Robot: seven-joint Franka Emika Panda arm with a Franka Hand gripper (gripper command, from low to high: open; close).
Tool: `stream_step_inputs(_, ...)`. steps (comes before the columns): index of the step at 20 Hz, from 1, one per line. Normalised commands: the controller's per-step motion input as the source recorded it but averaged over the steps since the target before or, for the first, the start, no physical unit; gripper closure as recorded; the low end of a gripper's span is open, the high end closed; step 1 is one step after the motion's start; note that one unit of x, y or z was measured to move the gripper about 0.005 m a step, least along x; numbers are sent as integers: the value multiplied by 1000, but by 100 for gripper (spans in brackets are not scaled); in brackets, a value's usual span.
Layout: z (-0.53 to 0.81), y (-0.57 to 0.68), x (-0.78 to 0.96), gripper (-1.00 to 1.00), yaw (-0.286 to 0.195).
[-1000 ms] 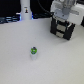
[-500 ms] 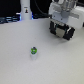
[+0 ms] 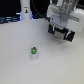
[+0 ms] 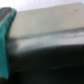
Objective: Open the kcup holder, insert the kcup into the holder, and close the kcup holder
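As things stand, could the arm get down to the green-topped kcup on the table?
Probably yes. The kcup stands alone on bare white table with nothing beside or over it. The tool sits off toward the exterior view's right, at the kcup holder.

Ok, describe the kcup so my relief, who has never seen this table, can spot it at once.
Start from the white table, then find the black kcup holder at the exterior view's upper right, under the robot's pincer. The kcup sits alone on open table, down and toward the exterior view's left of it: a tiny pale pod with a green top.
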Motion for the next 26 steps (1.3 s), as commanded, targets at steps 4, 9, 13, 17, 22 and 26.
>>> stream_step_inputs(4,219,-302,931,100,-63)
stream_step_inputs(9,187,-321,918,100,-58)
stream_step_inputs(13,164,-370,885,100,-65)
stream_step_inputs(17,172,-379,756,100,-58)
stream_step_inputs(22,211,-167,448,-100,-67)
stream_step_inputs(26,362,-206,201,-100,-111)
